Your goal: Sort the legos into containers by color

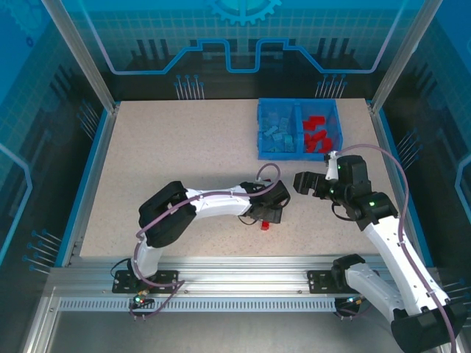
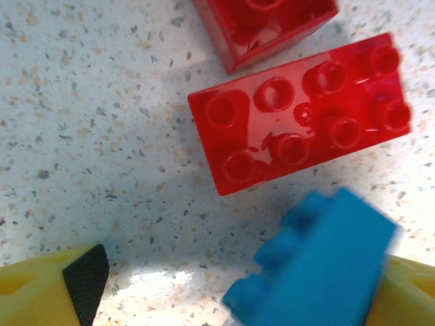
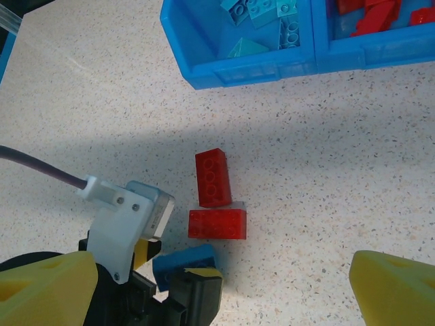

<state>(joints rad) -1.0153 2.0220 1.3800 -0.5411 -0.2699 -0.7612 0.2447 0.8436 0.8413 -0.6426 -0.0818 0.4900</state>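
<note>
Two red legos (image 2: 299, 129) (image 2: 265, 20) lie on the table ahead of my left gripper (image 2: 238, 292). A blue lego (image 2: 319, 265) leans tilted against its right finger (image 2: 408, 292); the left finger (image 2: 85, 285) stands well apart from it, so the jaws are open. In the right wrist view the same blue lego (image 3: 183, 261) sits between the left gripper's fingers, below the red legos (image 3: 213, 176) (image 3: 217, 224). My right gripper (image 1: 309, 184) hovers open and empty to the right. The containers are the two halves of a blue bin (image 1: 298, 103), with light blue legos (image 1: 277, 131) in the left half and red ones (image 1: 318, 132) in the right.
The bin's near wall (image 3: 251, 68) lies beyond the loose legos. A red lego (image 1: 263, 225) shows beside the left gripper (image 1: 271, 213) in the top view. Metal frame posts and blue panels surround the table.
</note>
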